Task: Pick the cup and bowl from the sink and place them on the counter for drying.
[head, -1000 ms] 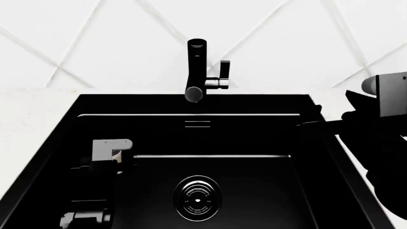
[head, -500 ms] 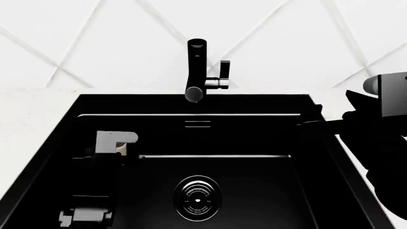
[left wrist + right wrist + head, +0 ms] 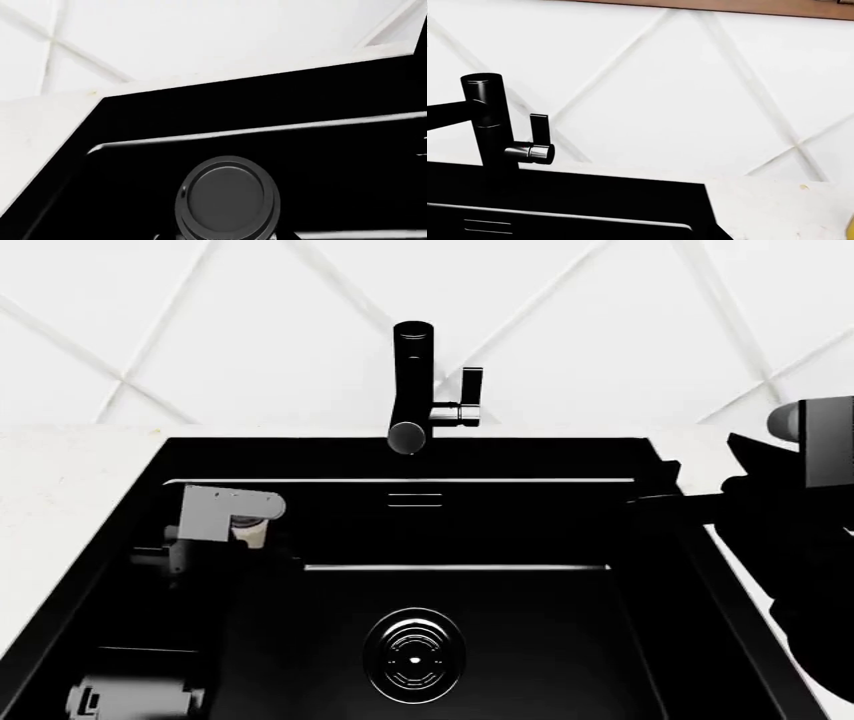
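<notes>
We look down from the head camera into the black sink (image 3: 534, 540), with its ribbed drain (image 3: 412, 655) at the basin floor and the black faucet (image 3: 414, 390) upright on the back edge, before a white tiled wall (image 3: 200, 320). The left arm reaches into the left part of the basin; near its end a small pale cylinder with a dark rim, which we take to be the cup (image 3: 248, 527), sits beside a grey bracket. In the left wrist view the same cup (image 3: 227, 197) appears end-on, a round grey mouth inside a dark rim, close under the camera, with the white counter (image 3: 40, 135) beyond the sink's corner. We judge that the left gripper (image 3: 240, 530) holds the cup, but its fingers are lost against the black basin, so we cannot tell how wide they stand. The right gripper (image 3: 654, 502) hangs at the sink's right edge; its state is likewise unreadable. The bowl appears in none of the views. As to progress, we judge the cup to be lifted clear of the floor but not yet set on the counter, and the bowl's placement cannot be confirmed from here.
</notes>
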Tool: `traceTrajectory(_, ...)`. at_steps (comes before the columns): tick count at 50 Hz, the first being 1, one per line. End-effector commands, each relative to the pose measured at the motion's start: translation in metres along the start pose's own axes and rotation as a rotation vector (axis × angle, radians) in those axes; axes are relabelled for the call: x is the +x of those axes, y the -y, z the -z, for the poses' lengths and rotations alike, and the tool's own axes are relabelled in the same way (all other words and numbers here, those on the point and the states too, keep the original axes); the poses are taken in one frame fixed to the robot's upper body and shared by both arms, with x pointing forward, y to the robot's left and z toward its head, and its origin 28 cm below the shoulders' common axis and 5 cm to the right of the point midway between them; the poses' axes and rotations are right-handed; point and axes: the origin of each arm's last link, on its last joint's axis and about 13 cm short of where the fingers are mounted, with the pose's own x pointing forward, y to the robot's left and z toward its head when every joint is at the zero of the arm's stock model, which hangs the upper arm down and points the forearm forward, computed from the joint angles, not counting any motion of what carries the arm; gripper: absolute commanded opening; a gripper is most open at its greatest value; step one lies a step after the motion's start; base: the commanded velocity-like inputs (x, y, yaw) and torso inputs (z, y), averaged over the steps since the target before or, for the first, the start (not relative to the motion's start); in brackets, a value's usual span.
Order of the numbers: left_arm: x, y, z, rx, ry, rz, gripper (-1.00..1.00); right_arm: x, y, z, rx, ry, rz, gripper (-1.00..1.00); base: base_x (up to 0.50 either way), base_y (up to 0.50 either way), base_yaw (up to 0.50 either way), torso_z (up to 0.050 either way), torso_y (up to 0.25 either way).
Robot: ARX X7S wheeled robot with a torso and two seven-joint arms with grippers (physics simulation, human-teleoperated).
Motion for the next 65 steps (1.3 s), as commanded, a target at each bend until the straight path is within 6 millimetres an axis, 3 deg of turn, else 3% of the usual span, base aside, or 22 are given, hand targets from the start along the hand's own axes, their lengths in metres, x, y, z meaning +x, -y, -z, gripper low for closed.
traceTrajectory(1, -0.024, -0.008, -0.021, 0.022, 0.027, 0.043, -1.00, -0.001, -0.001, 0.000, 0.003, -0.003, -0.003, 1.00, 0.00, 0.00, 0.00, 0.000, 0.000)
traceTrajectory(18, -0.059, -0.033, -0.064, 0.091, 0.028, 0.073, -1.00, -0.002, -0.003, 0.003, 0.012, -0.007, -0.015, 1.00, 0.00, 0.00, 0.00, 0.000, 0.000)
traceTrajectory(31, -0.073, -0.084, -0.088, 0.041, 0.017, -0.078, -1.00, -0.001, -0.003, 0.002, 0.004, 0.001, -0.021, 1.00, 0.00, 0.00, 0.00, 0.000, 0.000)
traceTrajectory(37, -0.080, -0.112, -0.090, 0.004, 0.008, -0.173, -1.00, -0.001, -0.002, 0.005, 0.007, -0.002, -0.018, 1.00, 0.00, 0.00, 0.00, 0.000, 0.000)
traceTrajectory(44, -0.070, -0.113, -0.079, 0.015, -0.039, -0.284, -1.00, -0.001, -0.002, 0.001, 0.000, 0.010, -0.015, 1.00, 0.00, 0.00, 0.00, 0.000, 0.000)
traceTrajectory(65, -0.068, -0.158, -0.078, -0.036, -0.096, -0.485, -1.00, 0.000, -0.003, 0.004, 0.000, -0.003, -0.019, 1.00, 0.00, 0.00, 0.00, 0.000, 0.000)
